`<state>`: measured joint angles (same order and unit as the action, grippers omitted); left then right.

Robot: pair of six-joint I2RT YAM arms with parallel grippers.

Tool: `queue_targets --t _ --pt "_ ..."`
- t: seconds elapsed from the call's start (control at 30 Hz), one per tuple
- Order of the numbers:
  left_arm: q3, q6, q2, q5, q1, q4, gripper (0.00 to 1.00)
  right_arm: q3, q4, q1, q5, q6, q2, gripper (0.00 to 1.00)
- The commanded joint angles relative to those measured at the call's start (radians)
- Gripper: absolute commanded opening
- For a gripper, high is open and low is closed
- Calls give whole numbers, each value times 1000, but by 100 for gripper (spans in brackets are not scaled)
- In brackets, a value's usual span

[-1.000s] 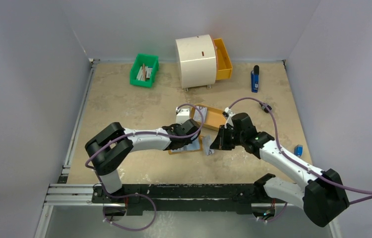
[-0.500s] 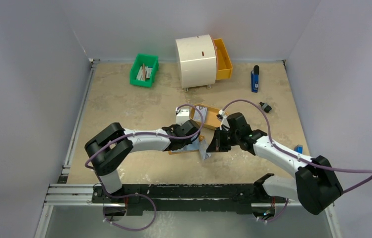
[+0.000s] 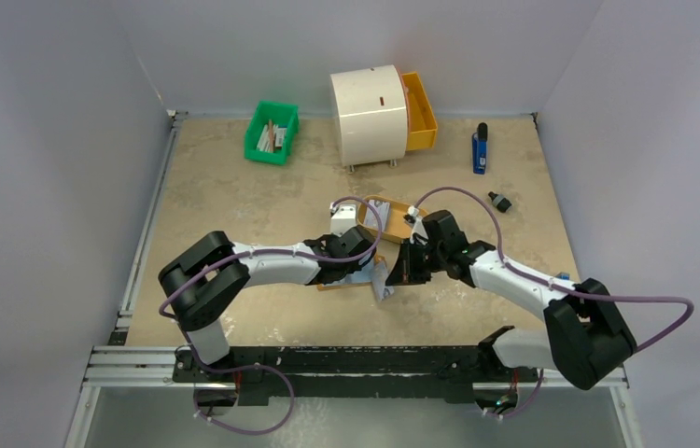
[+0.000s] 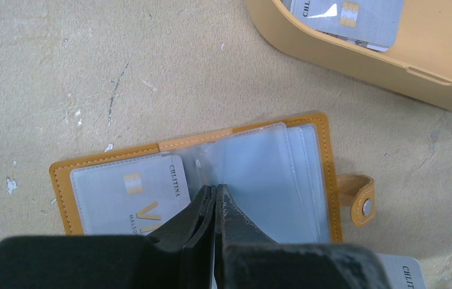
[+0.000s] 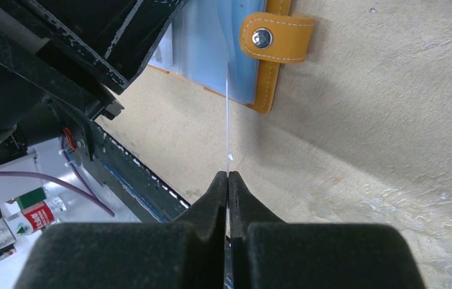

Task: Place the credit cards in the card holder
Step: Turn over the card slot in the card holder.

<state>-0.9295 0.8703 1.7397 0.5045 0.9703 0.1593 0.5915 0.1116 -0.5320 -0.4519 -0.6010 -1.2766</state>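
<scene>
Over card holder (image 4: 272,174), left claw (image 4: 216,188), orange tray (image 4: 356,67) beyond

Right gripper (image 3: 396,276) holds card (image 3: 383,284) beside card holder (image 3: 335,285).

Card print we can read
"CHLITINA" runs along the first card (image 4: 121,192) tucked in the card holder (image 4: 326,156); "CHLI" shows on the second card (image 4: 401,272) beside that holder.
</scene>
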Motion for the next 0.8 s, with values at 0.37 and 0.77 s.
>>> queue_targets --t 0.37,0.77 --pt "44 -3 4 -28 2 34 0 95 48 -4 38 41 41 0" --pt "56 -1 -5 -31 3 27 0 144 79 -3 55 79 -40 0"
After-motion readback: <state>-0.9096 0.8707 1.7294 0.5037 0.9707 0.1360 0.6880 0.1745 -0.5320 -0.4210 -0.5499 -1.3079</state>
